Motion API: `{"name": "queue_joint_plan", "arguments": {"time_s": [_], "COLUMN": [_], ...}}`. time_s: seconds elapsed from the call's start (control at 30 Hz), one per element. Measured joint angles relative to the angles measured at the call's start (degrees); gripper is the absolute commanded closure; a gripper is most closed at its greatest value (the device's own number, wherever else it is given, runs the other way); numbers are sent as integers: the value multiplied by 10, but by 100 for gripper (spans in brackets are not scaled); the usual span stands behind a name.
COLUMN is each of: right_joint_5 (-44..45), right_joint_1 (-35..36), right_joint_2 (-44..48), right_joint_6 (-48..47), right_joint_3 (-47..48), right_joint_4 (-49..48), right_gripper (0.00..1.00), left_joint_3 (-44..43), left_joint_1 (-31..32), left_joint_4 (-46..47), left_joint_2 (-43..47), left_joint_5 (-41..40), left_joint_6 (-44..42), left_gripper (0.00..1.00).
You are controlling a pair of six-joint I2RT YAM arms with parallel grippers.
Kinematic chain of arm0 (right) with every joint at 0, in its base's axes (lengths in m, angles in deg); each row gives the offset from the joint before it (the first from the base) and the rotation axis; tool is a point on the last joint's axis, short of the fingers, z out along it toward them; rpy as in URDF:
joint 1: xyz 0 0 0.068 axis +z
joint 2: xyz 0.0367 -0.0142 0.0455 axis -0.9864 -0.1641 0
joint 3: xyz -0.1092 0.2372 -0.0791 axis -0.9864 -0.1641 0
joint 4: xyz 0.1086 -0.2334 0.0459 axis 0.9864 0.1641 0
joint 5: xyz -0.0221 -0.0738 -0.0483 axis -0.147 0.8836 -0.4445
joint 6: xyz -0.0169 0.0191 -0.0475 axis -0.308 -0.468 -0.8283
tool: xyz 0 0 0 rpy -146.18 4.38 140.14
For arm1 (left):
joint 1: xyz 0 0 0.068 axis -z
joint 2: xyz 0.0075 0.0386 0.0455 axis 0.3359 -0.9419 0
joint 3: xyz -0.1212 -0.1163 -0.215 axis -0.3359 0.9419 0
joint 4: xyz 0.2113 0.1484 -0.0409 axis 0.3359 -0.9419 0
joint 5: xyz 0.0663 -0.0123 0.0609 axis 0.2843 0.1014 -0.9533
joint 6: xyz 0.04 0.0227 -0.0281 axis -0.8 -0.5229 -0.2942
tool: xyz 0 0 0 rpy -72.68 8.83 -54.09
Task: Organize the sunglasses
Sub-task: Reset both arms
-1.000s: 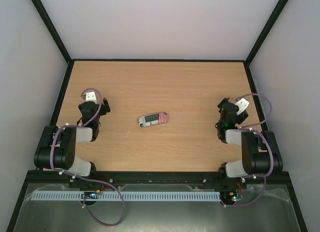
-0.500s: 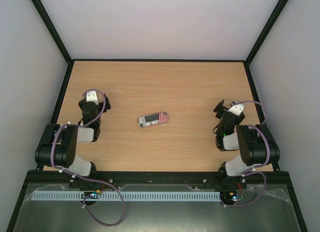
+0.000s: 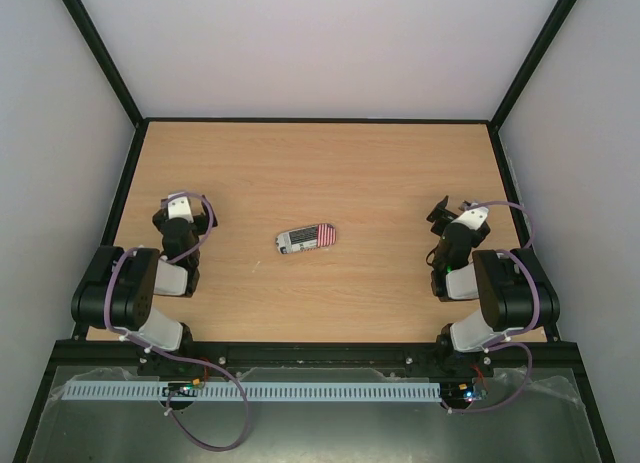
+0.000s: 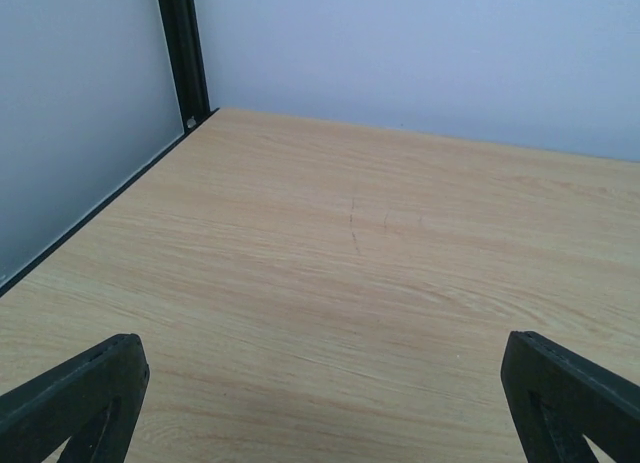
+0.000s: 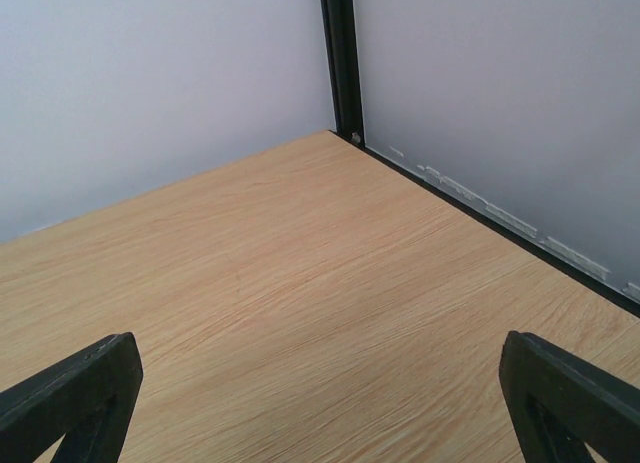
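The sunglasses are not in view in any frame. An oblong American-flag-patterned case [image 3: 306, 238] lies shut on the wooden table [image 3: 330, 173] near the middle. My left gripper [image 3: 183, 205] is drawn back at the left side, far from the case, open and empty; its fingertips [image 4: 75, 398] show wide apart over bare wood. My right gripper [image 3: 450, 210] is drawn back at the right side, open and empty, with its fingertips [image 5: 570, 393] wide apart over bare wood.
Black frame rails and pale walls [image 3: 110, 143] enclose the table on the left, back and right. The left wrist view shows the back-left corner post [image 4: 182, 53]; the right wrist view shows the back-right corner post [image 5: 342, 58].
Both arms have folded back toward their bases: the left gripper has drawn nearer and lower, the right gripper shifted slightly left and back. The case has not moved.
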Motion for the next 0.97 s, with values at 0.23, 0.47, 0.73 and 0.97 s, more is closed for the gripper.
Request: {"name": "queue_joint_plan", "arguments": {"time_s": [0.23, 0.47, 0.73, 0.97], "right_joint_5": [0, 0, 0, -3], "right_joint_1": [0, 0, 0, 0], "right_joint_2": [0, 0, 0, 0], "right_joint_6": [0, 0, 0, -2], "right_joint_3": [0, 0, 0, 0], "right_joint_4": [0, 0, 0, 0], "right_gripper": [1, 1, 1, 2], "left_joint_3": [0, 0, 0, 0], "left_joint_1": [0, 0, 0, 0], "left_joint_4": [10, 12, 15, 15], "left_joint_2": [0, 0, 0, 0], "left_joint_5": [0, 0, 0, 0], "left_joint_6": [0, 0, 0, 0], "left_gripper": [0, 1, 1, 1]}}
